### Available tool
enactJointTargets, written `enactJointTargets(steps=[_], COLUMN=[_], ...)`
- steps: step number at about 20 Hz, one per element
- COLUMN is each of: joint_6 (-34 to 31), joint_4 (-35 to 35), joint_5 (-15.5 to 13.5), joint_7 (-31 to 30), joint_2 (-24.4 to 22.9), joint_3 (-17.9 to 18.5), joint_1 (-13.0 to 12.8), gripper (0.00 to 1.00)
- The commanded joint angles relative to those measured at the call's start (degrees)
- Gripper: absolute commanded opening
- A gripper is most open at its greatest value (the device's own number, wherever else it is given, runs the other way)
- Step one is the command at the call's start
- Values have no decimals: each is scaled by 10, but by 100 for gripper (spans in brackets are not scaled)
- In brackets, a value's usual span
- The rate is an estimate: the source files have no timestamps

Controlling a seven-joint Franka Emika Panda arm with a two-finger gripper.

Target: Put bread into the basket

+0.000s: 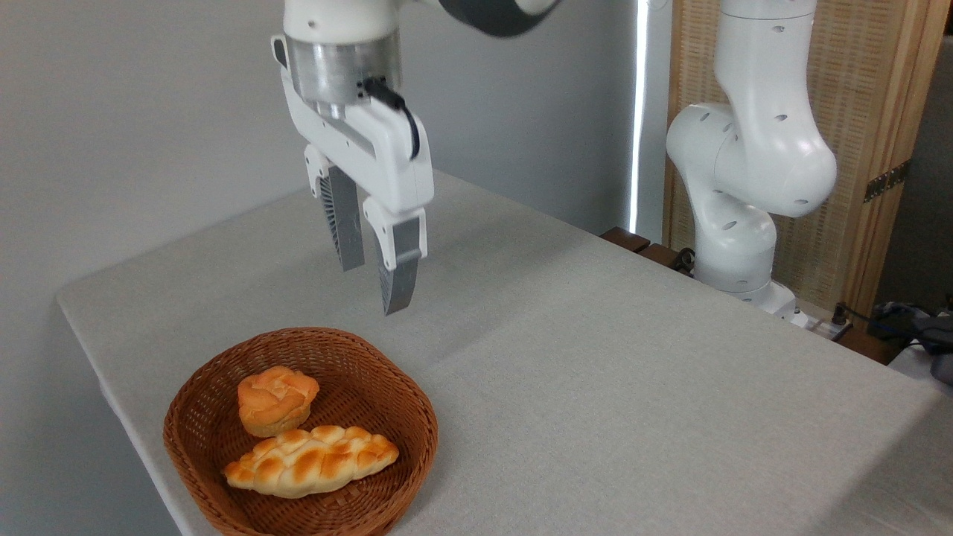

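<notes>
Bread: the braided loaf (pixel 311 459) lies flat inside the basket, toward its near side, long axis running left to right, golden-brown with pale creases.
Basket: the woven brown basket (pixel 417 417) sits on the table near its front-left corner, holding two items.
Bun: a small round orange bun (pixel 275 398) rests in the basket just behind the loaf, touching or nearly touching it; which cannot be told.
Gripper: the gripper (pixel 372 283) hangs in the air well above the basket, up and a little to the right of the loaf, pointing downward with a slight tilt.
Jaws: the two grey fingers stand apart with a clear gap between them and nothing held; they are released.
Fingers: the nearer finger (pixel 398 268) reaches lower in the view than the farther one.
Bread relative to jaws: the loaf is below and slightly left of the fingertips, well apart from them, with open space and the basket's far rim between.
Table: the pale grey cloth-covered table (pixel 595 372) carries the basket.
Arm: the white arm's base (pixel 733 246) stands at the far right edge of the table, before a slatted wooden screen (pixel 856 134).
</notes>
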Motion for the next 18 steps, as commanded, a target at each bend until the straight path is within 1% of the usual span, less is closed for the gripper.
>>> enactJointTargets(steps=[1, 2, 4, 6, 7, 9, 12, 15, 18], joint_6=[-20, -20, -20, -34, -36, -39, -74, -77, -87], joint_4=[36, 40, 43, 47, 47, 47, 58, 62, 62], joint_5=[26, 27, 44, 58, 60, 73, 76, 75, 66], joint_7=[-55, -80, -125, -128, -128, -127, -126, -123, -117], joint_2=[-1, 0, 0, 0, 0, 1, 2, 3, 2], joint_3=[-28, -39, -46, -52, -52, -51, -51, -48, -40], joint_1=[1, 1, 1, 2, 2, 1, 2, 2, 2], gripper=[100, 100, 100, 100, 100, 100, 100, 100, 100])
